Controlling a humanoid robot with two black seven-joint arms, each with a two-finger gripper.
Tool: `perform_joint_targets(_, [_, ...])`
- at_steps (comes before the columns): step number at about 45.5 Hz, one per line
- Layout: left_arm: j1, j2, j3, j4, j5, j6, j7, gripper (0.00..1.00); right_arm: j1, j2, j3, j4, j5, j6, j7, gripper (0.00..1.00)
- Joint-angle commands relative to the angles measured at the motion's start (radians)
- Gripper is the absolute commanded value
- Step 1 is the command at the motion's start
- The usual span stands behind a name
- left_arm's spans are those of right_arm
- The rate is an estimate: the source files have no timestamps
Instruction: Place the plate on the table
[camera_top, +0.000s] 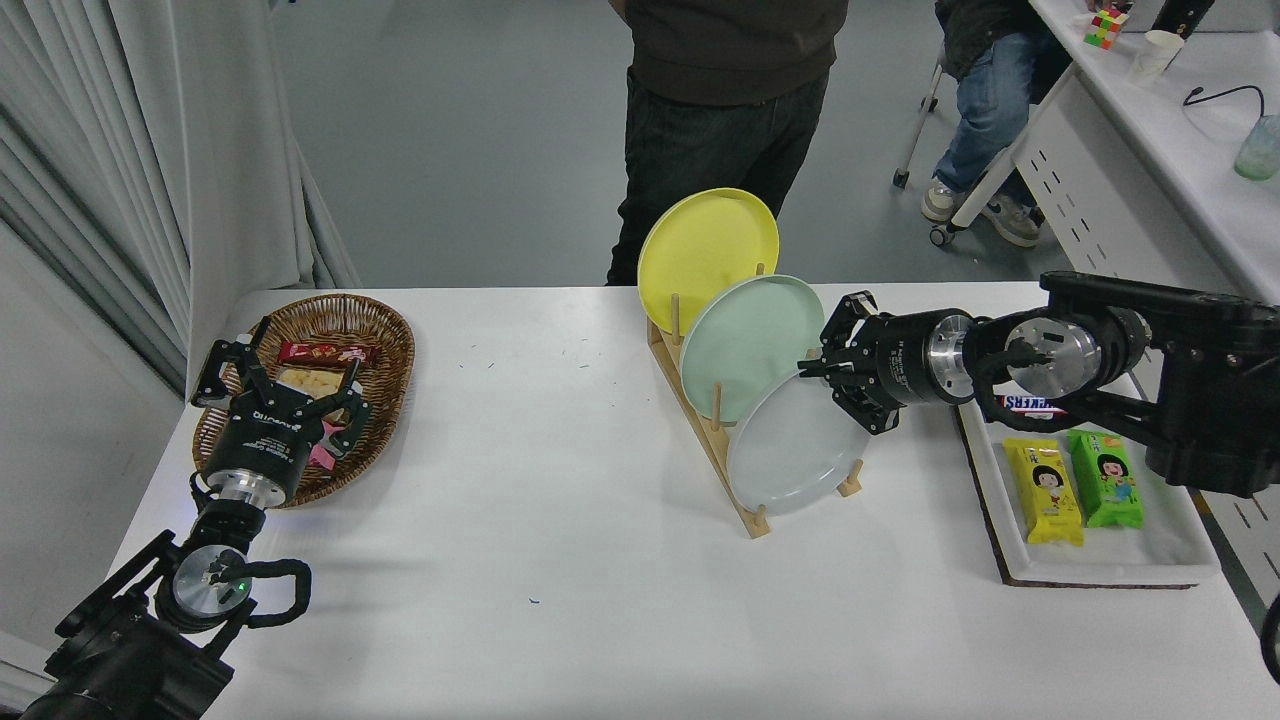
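Plate removal is the step in hand, and doing it well means drawing the light grey disc upward and out of the wooden rack along its own plane, so it clears the pegs without dragging the rack or knocking the mint green plate just behind it at about 11 o'clock. The grey plate stands tilted in the nearest slot, with the yellow plate farthest back. The right gripper reaches in from 3 o'clock and meets the plate's upper right rim, its fingers narrow and apparently pinching that edge (whether the hold is firm cannot be told from here). A rim grip so near the edge could let the plate swing, so a slow lift seems wise before laying it flat on the table, where bare surface lies toward 8 o'clock of the rack. The left gripper is parked at the lower left over a wicker basket, its fingers spread and holding nothing.
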Motion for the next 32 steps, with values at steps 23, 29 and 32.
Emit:
perform_joint_targets(23, [0.000,0.000,0.000,0.000,-0.001,0.000,0.000,0.98,0.013,-0.017,0.005,0.001,-0.009,0.065,0.003,0.00])
perform_joint_targets(29, [0.000,0.000,0.000,0.000,-0.001,0.000,0.000,0.98,0.013,-0.021,0.021,0.000,-0.012,0.076,0.006,0.00])
perform_joint_targets(32, [0.000,0.000,0.000,0.000,-0.001,0.000,0.000,0.98,0.009,-0.026,0.039,0.000,-0.015,0.076,0.008,0.00])
